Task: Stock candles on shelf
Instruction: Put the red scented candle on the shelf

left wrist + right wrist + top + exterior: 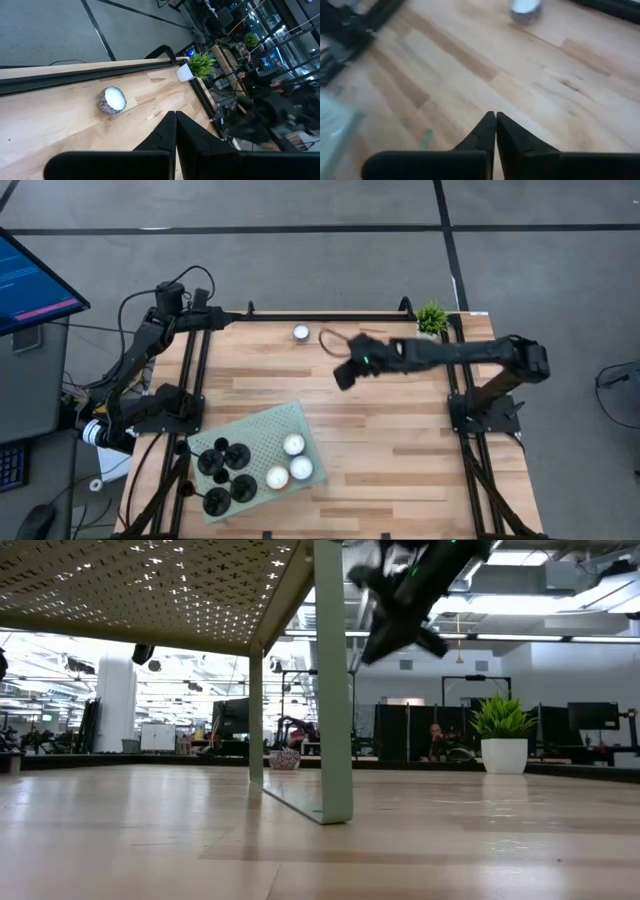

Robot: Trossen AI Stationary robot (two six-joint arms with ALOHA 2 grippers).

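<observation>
Three white candles [293, 444] [301, 469] [277, 477] stand on the pale green perforated shelf [262, 430] at the table's near left. The shelf stands on thin legs [335, 690]. Another candle [301, 332] sits alone on the tabletop near the far edge; it also shows in the left wrist view [111, 100] and the right wrist view [525, 7]. My right gripper [345, 375] [495, 125] is shut and empty, high above the table's middle [400, 600], near-right of that candle. My left gripper [175, 125] is shut and empty at the far left.
Several dark round pieces [228, 475] stand on the shelf's left half. A small potted plant [432, 318] stands at the far right corner. A dark cable loop [332, 340] lies right of the lone candle. Bare wooden tabletop [400, 450] spreads right of the shelf.
</observation>
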